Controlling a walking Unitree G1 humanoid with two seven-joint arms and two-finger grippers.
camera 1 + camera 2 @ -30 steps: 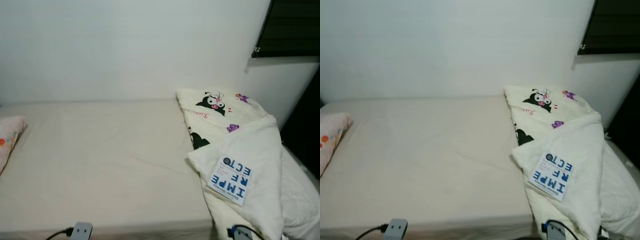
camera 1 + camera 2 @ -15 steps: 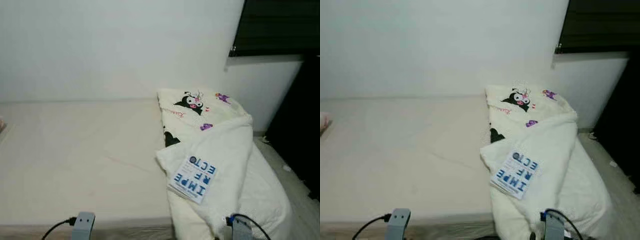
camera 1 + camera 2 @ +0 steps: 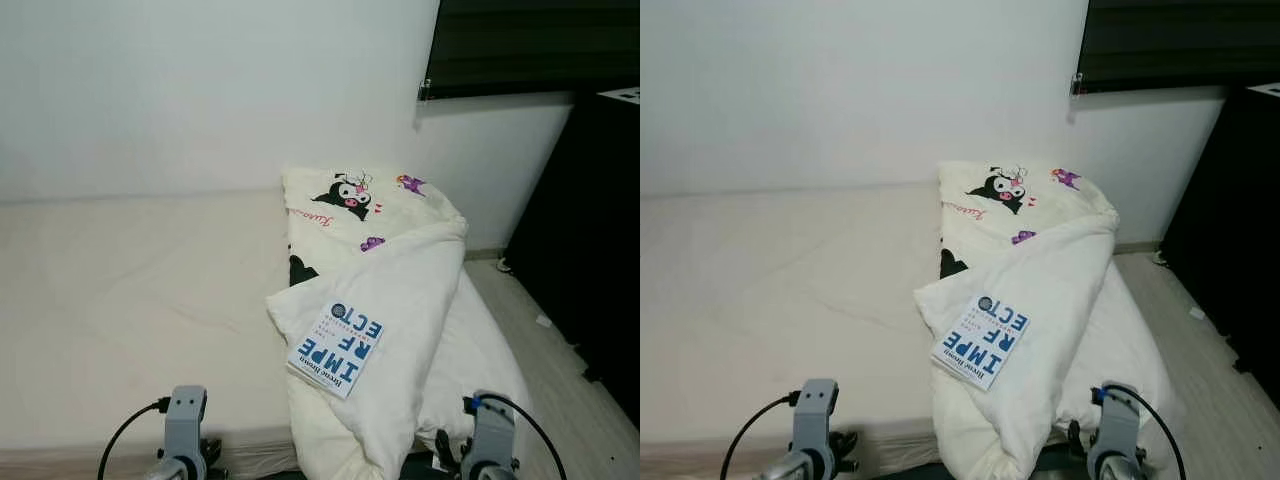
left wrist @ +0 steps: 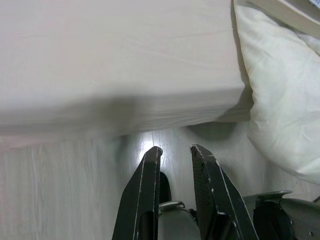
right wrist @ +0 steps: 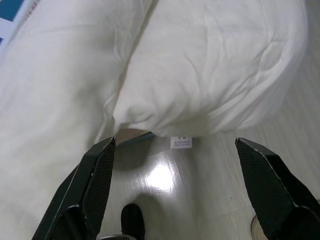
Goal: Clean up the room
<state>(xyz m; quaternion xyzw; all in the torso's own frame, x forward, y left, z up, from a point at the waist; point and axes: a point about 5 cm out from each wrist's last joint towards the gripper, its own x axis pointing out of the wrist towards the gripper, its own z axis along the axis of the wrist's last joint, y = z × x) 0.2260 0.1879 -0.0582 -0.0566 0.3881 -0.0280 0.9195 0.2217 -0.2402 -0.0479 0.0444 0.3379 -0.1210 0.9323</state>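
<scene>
In the left eye view, you have the book (image 3: pixel 337 349) lying at centre frame on the bunched duvet (image 3: pixel 400 290), which spills off the bed (image 3: pixel 120 300) at lower right. Tug the duvet first and the book will likely slide to the floor.

In the left wrist view, your left gripper (image 4: pixel 176 152) hangs over the floor (image 4: pixel 60 185), fingers nearly closed on nothing.

In the right wrist view, your right gripper (image 5: pixel 175 145) has fingers spread wide above the duvet's overhang; lowering blind could snag fabric.
</scene>
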